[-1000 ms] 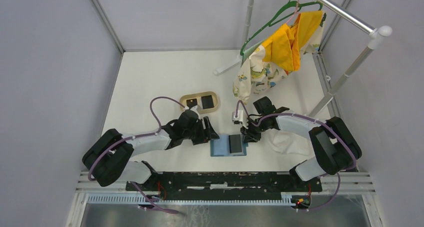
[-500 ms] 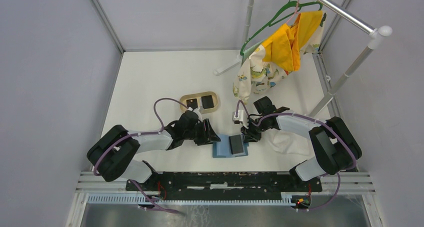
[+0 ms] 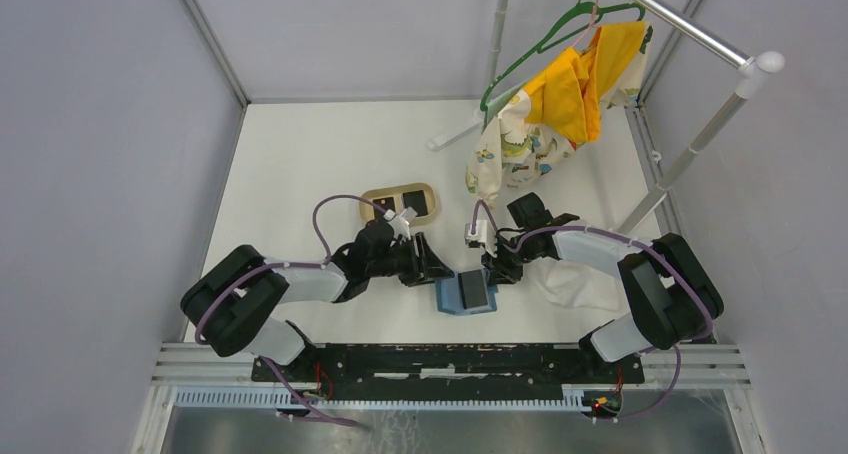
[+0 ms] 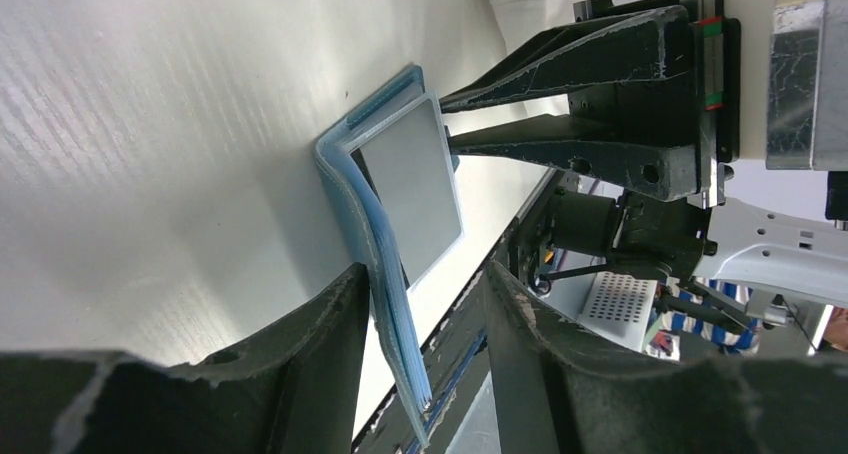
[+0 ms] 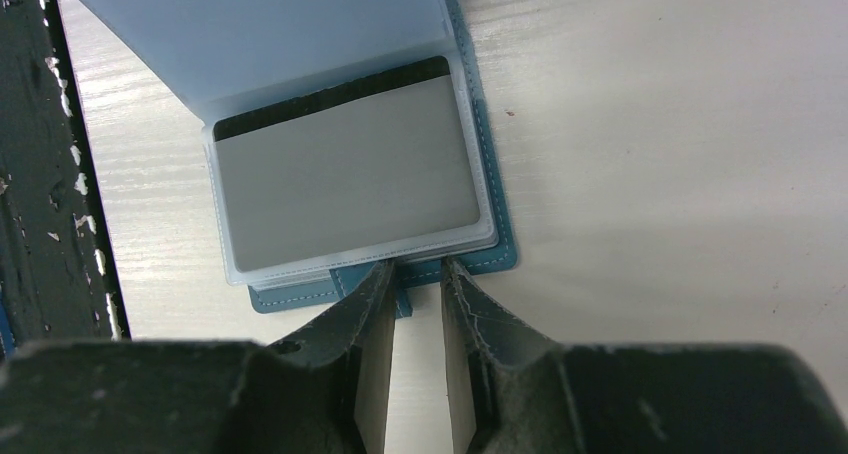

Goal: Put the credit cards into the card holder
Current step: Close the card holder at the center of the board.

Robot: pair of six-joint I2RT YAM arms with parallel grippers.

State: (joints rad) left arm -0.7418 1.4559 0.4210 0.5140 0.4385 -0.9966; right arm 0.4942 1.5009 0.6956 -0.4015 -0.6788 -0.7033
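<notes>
Grey-walled booth, white surface [image 3: 300,164]. Metal clothes rail at back R with a green wire hanger [image 3: 545,39], a yellow garment [image 3: 580,84] and a patterned pale cloth [image 3: 500,149] hanging under it. Crumpled white cloth [image 3: 570,282] lies on the surface under the R forearm.

Small flat blue fold-over card holder [image 3: 446,300] sits front-centre, between the two tools and opened up. One grey card with a black strip along its edge [image 5: 345,189] is already in a clear plastic sleeve on the flat half. It reads dark in the top view.

L tool [image 3: 436,270]: comes in from the holder's L side. In the L wrist cam the holder's other half stands up off the surface, tilted, and runs between the fingers [image 4: 330,344]. It's close against one finger w/ a clear gap to the other. Jaws apart, not clamped on it.

R tool [image 3: 497,274]: fingers [image 5: 460,304] only narrowly apart, tips at the holder's edge nearest that wrist, one over a small blue tab. Tab is wider than the gap but bare surface shows between the fingers, so nothing pinched afaict.

Tan oval tray [image 3: 364,204] sits just behind the L tool, apart from the holder. Black rectangular cards [image 3: 418,203] lie in it; L wrist partly covers one, so can't tell exact count.
</notes>
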